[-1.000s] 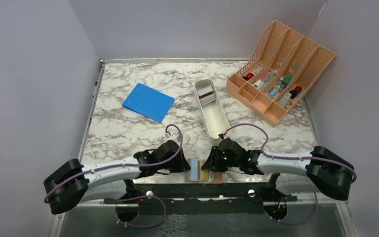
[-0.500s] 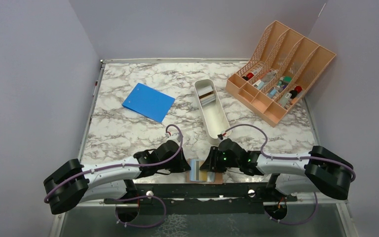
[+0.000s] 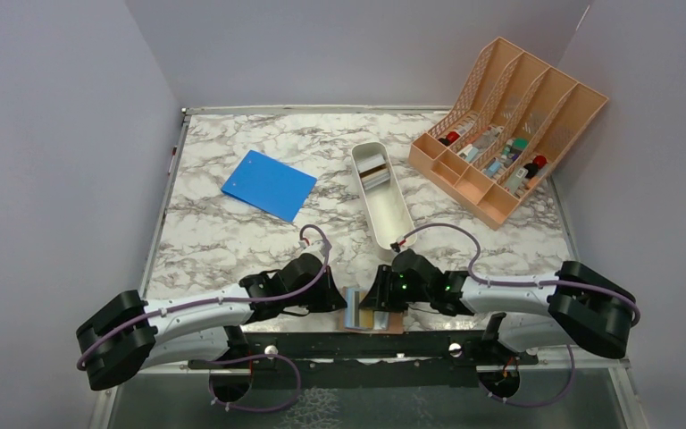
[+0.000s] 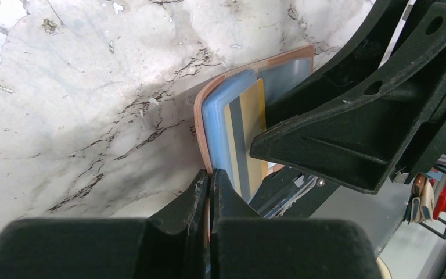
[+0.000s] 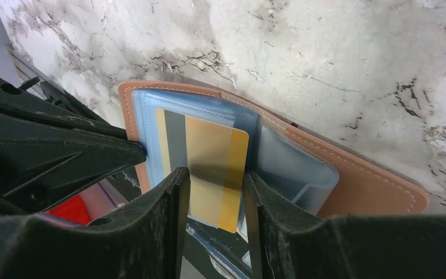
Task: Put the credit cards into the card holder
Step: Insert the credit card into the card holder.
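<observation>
— Brown, leather-like and floppy by the look of it: the card holder point(image 5: 371, 192) lies opened flat on the marble table point(image 5: 325, 46), right under both sets of jaws. How would you treat it?

— As something soft that will slide or fold if pushed. The left gripper point(image 4: 210, 173) has its jaws pressed together on the holder's edge, which runs in between their tips. I think it also pins a leaf of the pale blue sleeve point(image 5: 290, 160), though the fingers hide that.

— And the card?

— The gold card point(image 5: 212, 157) looks thin, stiff, light and slick. It sits partway in a pocket and shows through the gap of the right gripper point(image 5: 215, 173), whose jaws stand apart, one over its face, the other by its right edge, not clamping.

— Where would you take hold?

— By the exposed long edge, beside the right-hand jaw, or by pressing on the exposed short end. Plastic may drag on plastic, so the holder wants pinning down.
</observation>
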You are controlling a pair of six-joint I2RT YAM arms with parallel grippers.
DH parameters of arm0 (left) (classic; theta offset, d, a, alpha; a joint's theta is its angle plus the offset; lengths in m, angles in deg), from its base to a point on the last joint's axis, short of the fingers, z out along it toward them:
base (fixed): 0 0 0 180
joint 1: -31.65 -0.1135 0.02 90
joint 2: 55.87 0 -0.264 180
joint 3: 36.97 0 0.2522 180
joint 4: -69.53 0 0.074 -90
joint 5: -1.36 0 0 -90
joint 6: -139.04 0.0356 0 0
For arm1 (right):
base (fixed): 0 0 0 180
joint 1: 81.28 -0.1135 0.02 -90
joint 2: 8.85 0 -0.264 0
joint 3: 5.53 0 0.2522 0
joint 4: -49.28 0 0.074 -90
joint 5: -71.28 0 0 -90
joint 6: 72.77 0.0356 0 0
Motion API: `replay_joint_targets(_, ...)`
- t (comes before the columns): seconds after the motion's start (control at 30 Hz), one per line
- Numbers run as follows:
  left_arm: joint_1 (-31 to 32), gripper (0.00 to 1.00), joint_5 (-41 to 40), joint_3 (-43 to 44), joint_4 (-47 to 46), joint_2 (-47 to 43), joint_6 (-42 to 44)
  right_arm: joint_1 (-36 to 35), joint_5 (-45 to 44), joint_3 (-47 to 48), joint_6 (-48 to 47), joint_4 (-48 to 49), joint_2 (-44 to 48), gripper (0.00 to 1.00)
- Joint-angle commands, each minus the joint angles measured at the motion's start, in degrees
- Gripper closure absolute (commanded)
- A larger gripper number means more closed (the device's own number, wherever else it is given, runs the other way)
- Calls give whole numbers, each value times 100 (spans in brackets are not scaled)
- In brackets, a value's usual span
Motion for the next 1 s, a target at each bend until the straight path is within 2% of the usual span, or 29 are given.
replay_joint_targets(0.0,39,96,160,38,-72,-185,-60,-37,-149,20,-80,-402,192,56)
replay_joint_targets(0.33,39,97,135,75,40,-197,-71,-41,-108,44,-28,-492,276,49)
replay_joint_targets(0.53,39,97,138,59,23,-254,-134,-72,99,-106,10,236,276,61)
replay_joint_targets(0.87,39,96,143,87,21,-272,-135,-75,177,-206,79,604,180,64)
replay_joint_targets(0.97,39,86,155,106,21,-325,-134,-79,106,-279,114,559,215,64)
